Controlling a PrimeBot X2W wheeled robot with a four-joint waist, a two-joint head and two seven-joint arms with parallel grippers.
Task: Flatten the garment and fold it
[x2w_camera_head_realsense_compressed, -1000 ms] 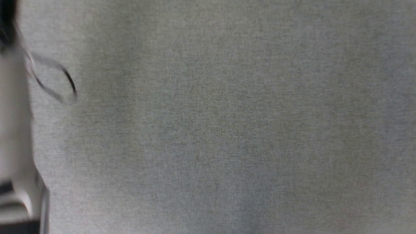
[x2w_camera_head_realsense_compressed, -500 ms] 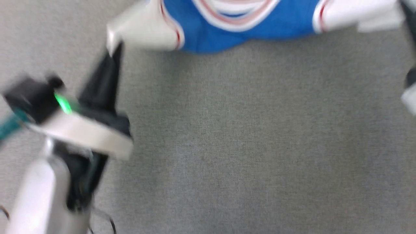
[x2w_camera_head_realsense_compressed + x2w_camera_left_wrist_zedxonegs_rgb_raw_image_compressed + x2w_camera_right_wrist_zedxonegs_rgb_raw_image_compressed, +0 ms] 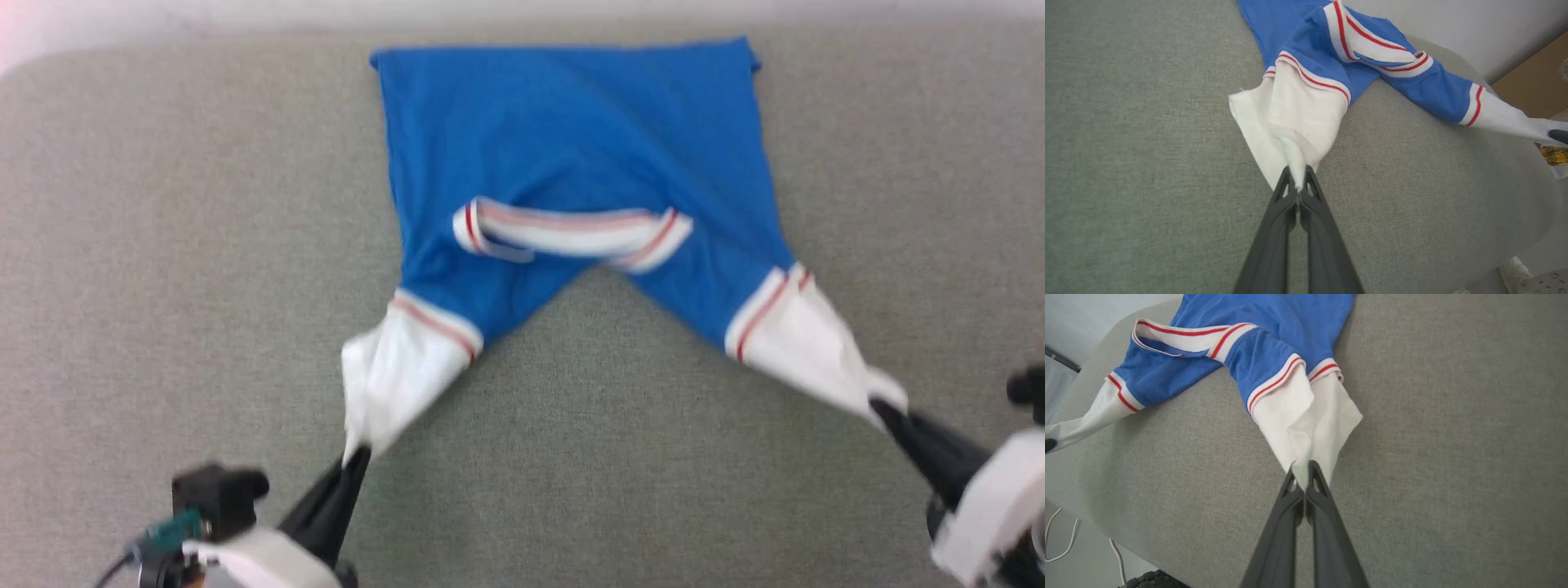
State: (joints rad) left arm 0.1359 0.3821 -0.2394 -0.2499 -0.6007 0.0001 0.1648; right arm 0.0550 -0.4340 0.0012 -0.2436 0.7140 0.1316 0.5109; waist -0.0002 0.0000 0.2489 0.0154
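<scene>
A: Status?
B: Flatten step underway, early by my est.; no fold made yet. Grey table cover (image 3: pixel 163 245): woven, matte, felt-like, rounded corners. Prob. some drag on cloth.

A: Shirt pos.?
B: The jersey T-shirt (image 3: pixel 571 139) lies mid-surface, hem toward far edge, neck toward robot. Blue body mostly flat: soft knit, a few shallow creases running out from the neck. No chest print seen, so poss. face-down; can't confirm.

A: Sleeves?
B: Both white and drawn to points. The left-side sleeve (image 3: pixel 408 367) and right-side sleeve (image 3: pixel 796 343) splay out toward robot, so shoulders make an inverted V w/ bare cover between. Ribbed-looking white/red trim at the sleeve seams. Collar (image 3: pixel 571 233): white band w/ red stripes, slack, sagging as a flat loop.

A: Grippers?
B: L gripper (image 3: pixel 1298 183): fingers pressed together, pinching left cuff edge. R gripper (image 3: pixel 1302 473): same, nipping right cuff. Both low over the cover; not touching it.

A: Left to do?
B: Judgement: lay sleeves out flat, smooth the neck area, then all folds.
</scene>
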